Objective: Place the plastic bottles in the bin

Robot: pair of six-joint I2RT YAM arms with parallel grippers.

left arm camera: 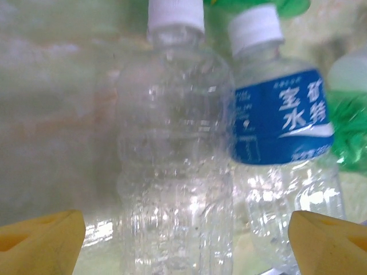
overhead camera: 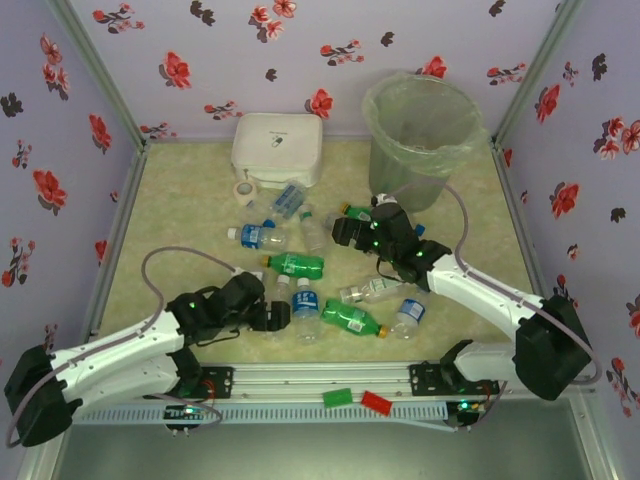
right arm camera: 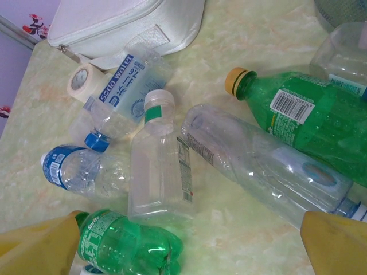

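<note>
Barely started: bottles (overhead camera: 300,265) all lie on the tabletop (overhead camera: 180,220), bin (overhead camera: 410,175) far right looks empty; left tool (left arm camera: 186,238) gapes astride a clear bottle (left arm camera: 172,143) without gripping, right tool (right arm camera: 189,243) wide, holding nothing.

Green and clear bottles (overhead camera: 295,265) lie scattered near the upright bin (overhead camera: 415,165).

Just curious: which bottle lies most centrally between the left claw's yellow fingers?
The clear unlabelled bottle with the white cap; the neighbour beside it wears a blue label.
</note>
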